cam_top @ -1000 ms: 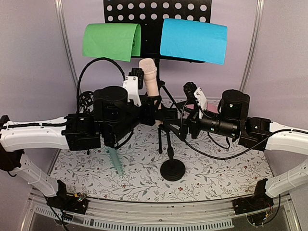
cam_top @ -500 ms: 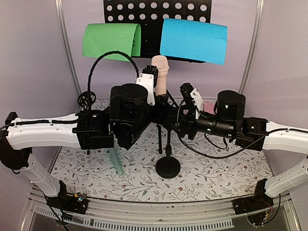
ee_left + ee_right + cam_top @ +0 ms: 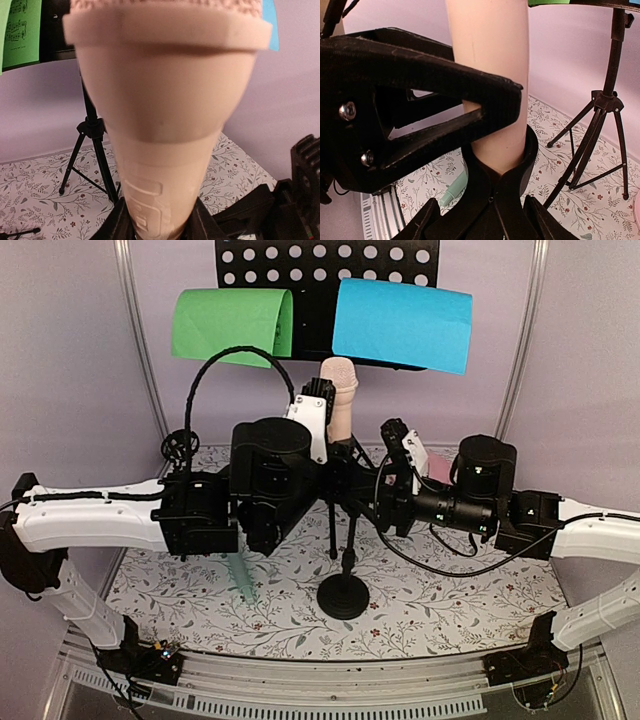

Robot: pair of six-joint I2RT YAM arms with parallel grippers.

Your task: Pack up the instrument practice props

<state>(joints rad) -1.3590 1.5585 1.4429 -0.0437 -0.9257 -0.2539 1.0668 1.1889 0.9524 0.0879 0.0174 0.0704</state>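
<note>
My left end effector (image 3: 158, 227) grips the pink microphone (image 3: 165, 100); the right end effector (image 3: 482, 221) clamps its black mic support (image 3: 495, 192), presumably bracing it for separation.

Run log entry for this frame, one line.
left gripper: shut on pink toy microphone | right gripper: shut on small black mic support | microphone: seated in support | mint toy recorder: lying on floral mat

Upright pink microphone (image 3: 340, 388) above black support (image 3: 343, 597)
</note>
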